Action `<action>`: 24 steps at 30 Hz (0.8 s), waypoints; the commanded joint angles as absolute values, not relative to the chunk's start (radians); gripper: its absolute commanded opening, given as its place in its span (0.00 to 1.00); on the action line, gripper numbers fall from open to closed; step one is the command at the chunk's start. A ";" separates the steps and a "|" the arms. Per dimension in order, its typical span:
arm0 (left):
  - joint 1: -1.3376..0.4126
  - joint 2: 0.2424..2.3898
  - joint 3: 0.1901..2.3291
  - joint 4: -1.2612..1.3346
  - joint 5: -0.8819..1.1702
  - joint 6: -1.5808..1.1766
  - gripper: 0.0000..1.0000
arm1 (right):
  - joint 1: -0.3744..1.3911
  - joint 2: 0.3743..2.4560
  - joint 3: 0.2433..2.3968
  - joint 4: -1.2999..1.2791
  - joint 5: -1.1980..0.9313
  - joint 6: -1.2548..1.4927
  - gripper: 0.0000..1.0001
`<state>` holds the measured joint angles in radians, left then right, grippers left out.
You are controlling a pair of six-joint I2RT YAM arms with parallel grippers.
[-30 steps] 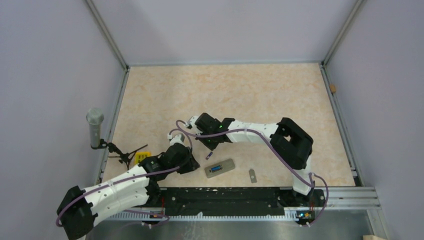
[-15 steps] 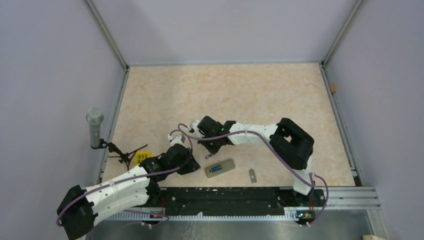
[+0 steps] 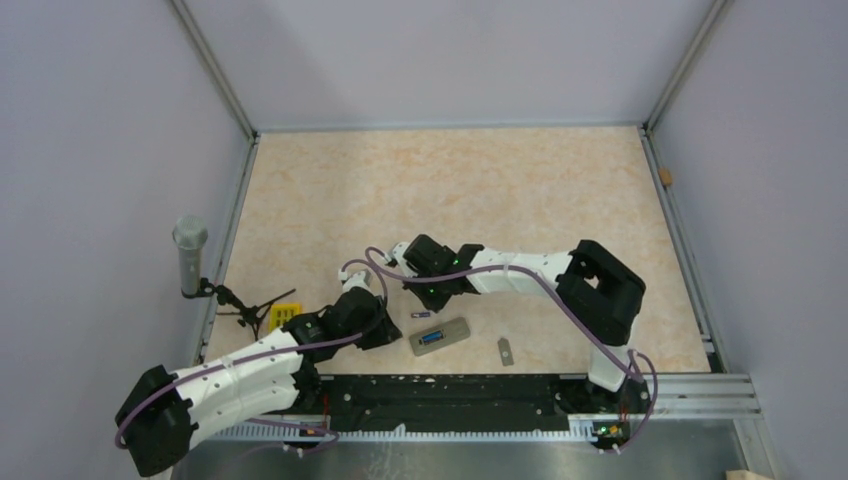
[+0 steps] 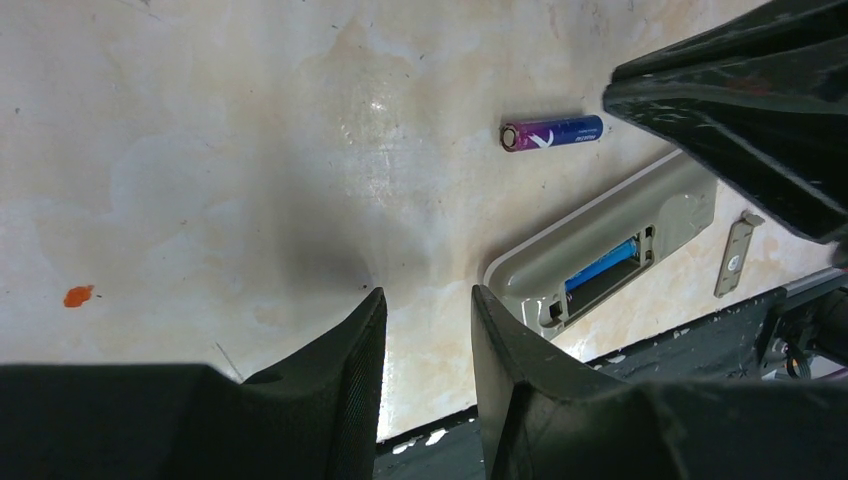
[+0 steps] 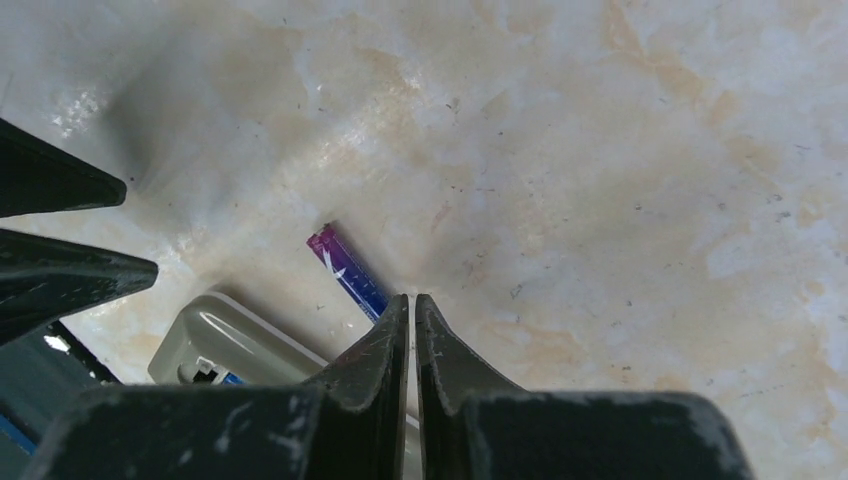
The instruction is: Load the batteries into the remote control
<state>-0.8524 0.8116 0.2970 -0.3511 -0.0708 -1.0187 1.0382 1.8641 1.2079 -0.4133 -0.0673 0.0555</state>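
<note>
Marbled tabletop (image 3: pixel 450 190): remote control (image 4: pixel 660 210) lies back-up, bay uncovered, one battery (image 4: pixel 602 267) seated; loose battery (image 4: pixel 552 132) just beside it. Right gripper (image 5: pixel 412 300), pinched nearly closed and empty, hovers over it; left gripper (image 4: pixel 428 300) slightly parted, empty. Risk: closed tips knock it rolling.

A grey cover piece (image 3: pixel 506 350) lies flat on the beige table (image 3: pixel 450 190).
</note>
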 commanded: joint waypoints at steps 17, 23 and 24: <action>-0.849 0.786 0.322 -0.357 -0.106 -1.020 0.60 | 1.050 1.770 1.218 -0.386 -0.181 -0.098 0.47; -0.849 0.747 0.319 -0.392 -0.125 -1.023 0.63 | 1.050 1.807 1.207 -0.349 -0.226 -0.106 0.47; -0.848 0.742 0.319 -0.397 -0.129 -1.023 0.63 | 1.051 1.812 1.204 -0.345 -0.224 -0.106 0.47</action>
